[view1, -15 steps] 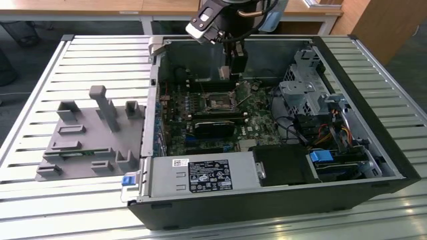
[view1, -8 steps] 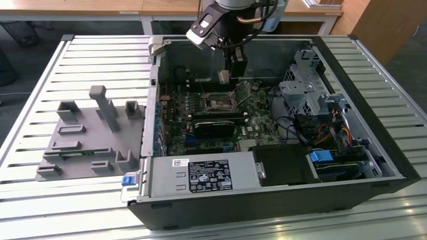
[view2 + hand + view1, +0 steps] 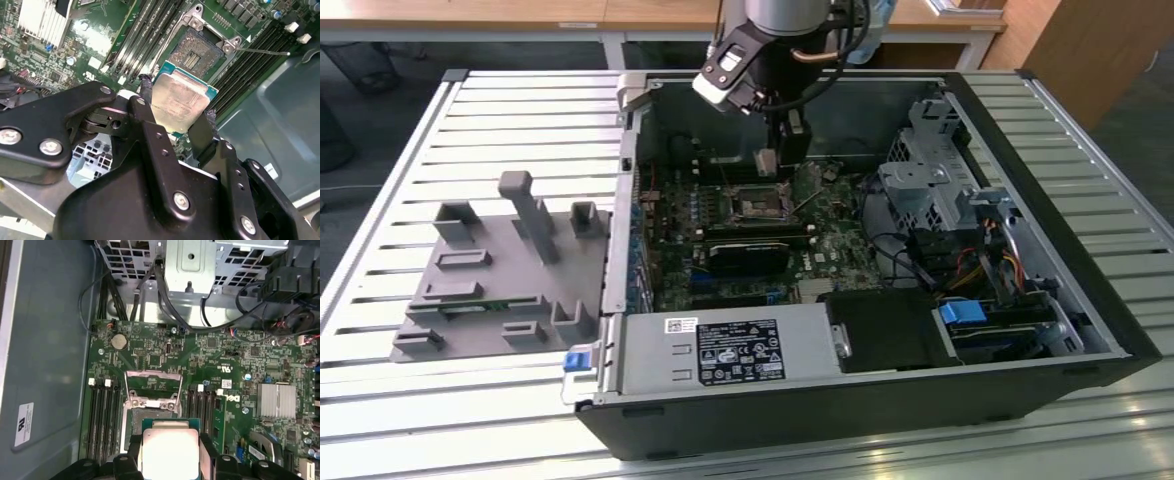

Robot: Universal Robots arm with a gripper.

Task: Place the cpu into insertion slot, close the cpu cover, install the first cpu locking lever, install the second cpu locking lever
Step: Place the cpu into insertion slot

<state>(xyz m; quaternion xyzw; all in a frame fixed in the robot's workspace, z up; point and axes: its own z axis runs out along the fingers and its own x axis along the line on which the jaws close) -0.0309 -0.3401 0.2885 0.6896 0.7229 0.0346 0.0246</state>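
While its fingers clamp the cpu [image 3: 182,102] by two opposite edges, the pincer [image 3: 176,109] hangs inside the open computer case [image 3: 1067,330], over the green motherboard [image 3: 225,355]. The chip is held clear of the insertion slot [image 3: 200,50], whose dark contact field lies bare just beside it. The cpu cover [image 3: 152,382] stands tilted up, open, at one edge of the slot. The case rests on a slatted tabletop [image 3: 480,110].

Both wrist views close, seemingly above cpu [image 3: 182,100]
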